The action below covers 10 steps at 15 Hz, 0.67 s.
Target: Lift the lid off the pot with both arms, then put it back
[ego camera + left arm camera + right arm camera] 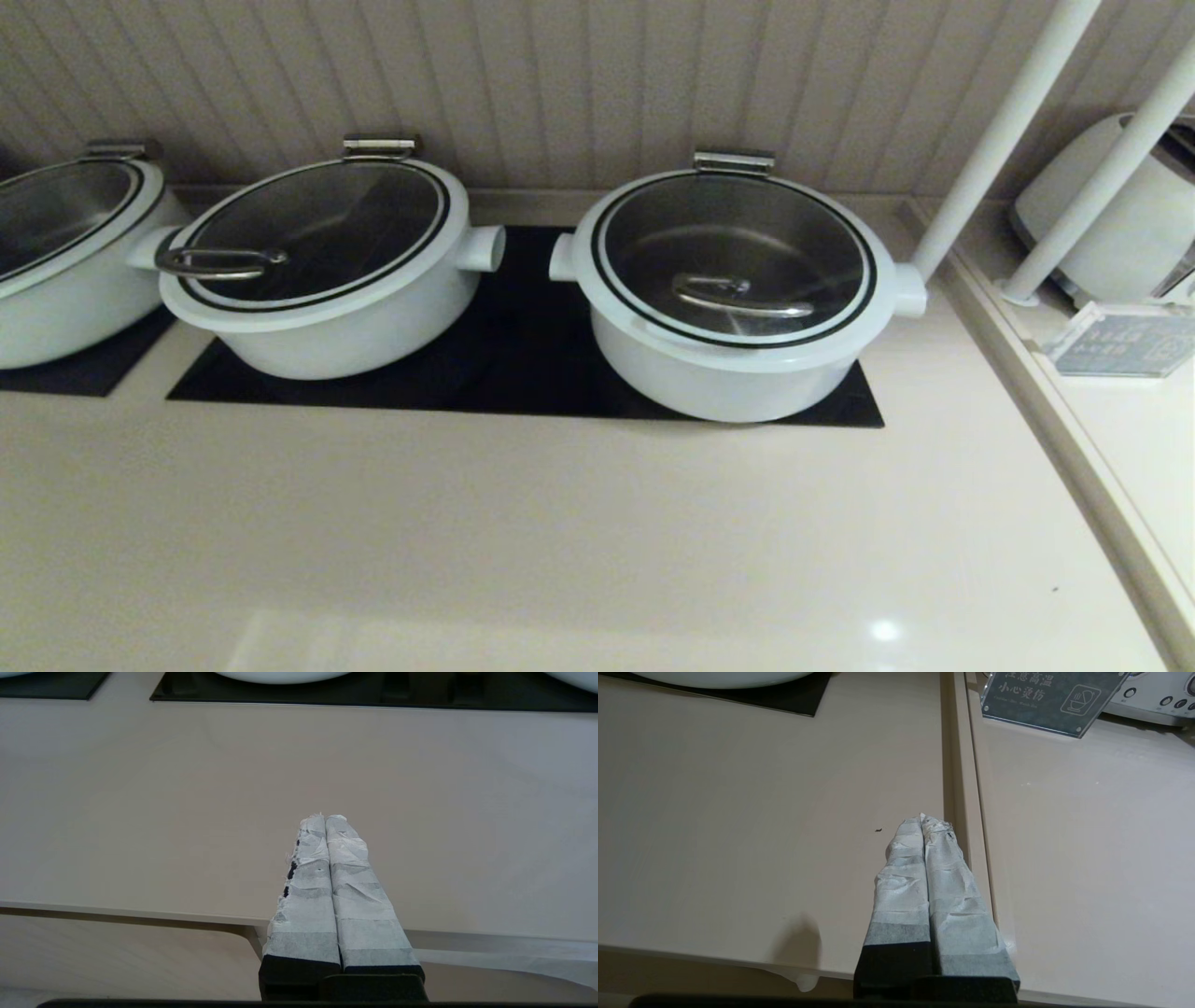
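Three white pots stand in a row along the back of the table [560,541], in the upper half of the head view. The pot [738,373] of the task is the right-hand one, sitting right of centre on the right end of a black panel [523,364]. The lid [735,257] lies closed on it, and through the glass the steel inner bowl shows with nothing visible inside. The low steel bar handle [742,297] sits on the nearer part of the glass, its long axis running roughly left to right across the frame. A steel hinge plate [734,161] stands at the far rim, against the wall, and two stub handles point out to left and right.

The middle pot [327,317] shares the same black panel; its lid carries a loop handle [221,263] at the left rim, and its bowl also looks bare. The third pot [65,271] is cut off by the left edge.

On the right, two white poles [1004,131] slant up, a white appliance [1111,224] stands in the upper right corner, and a clear sign [1116,341] lies in front of it.

Neither arm appears in the head view. The left claw [325,817] hangs over the near part of the table, well apart from the pots, its taped fingers pressed together. The right claw [922,817] is likewise pressed together, beside a seam in the table, with the sign [1048,697] beyond it.
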Available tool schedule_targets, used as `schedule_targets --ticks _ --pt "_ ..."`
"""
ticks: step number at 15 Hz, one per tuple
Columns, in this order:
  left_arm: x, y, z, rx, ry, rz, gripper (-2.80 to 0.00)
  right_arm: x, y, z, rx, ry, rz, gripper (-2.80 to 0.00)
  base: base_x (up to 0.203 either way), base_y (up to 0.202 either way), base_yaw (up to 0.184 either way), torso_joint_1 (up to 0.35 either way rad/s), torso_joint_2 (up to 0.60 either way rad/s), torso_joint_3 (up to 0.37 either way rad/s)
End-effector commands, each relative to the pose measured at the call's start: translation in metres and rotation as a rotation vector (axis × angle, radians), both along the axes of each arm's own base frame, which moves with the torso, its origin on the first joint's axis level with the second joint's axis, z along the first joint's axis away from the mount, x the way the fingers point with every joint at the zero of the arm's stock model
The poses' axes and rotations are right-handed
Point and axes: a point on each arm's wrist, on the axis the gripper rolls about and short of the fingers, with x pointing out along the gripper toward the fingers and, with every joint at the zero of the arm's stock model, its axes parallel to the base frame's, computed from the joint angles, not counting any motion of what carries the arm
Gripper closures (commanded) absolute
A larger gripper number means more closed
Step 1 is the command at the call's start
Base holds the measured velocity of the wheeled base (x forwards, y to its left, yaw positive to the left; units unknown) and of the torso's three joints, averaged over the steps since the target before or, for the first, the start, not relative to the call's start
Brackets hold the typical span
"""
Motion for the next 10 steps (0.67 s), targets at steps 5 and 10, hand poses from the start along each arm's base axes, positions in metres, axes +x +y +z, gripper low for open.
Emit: schedule_targets --ticks 5,10 --pt "0.0001 0.0000 0.0001 0.000 0.000 0.002 0.00 0.0001 0.0000 0.0001 -0.001 0.001 -0.001 0.00 0.000 0.000 0.000 0.000 0.00 0.000" --pt "0.0001 0.0000 0.0001 0.000 0.000 0.002 0.00 0.0001 0.0000 0.0001 -0.001 0.001 -0.001 0.00 0.000 0.000 0.000 0.000 0.00 0.000"
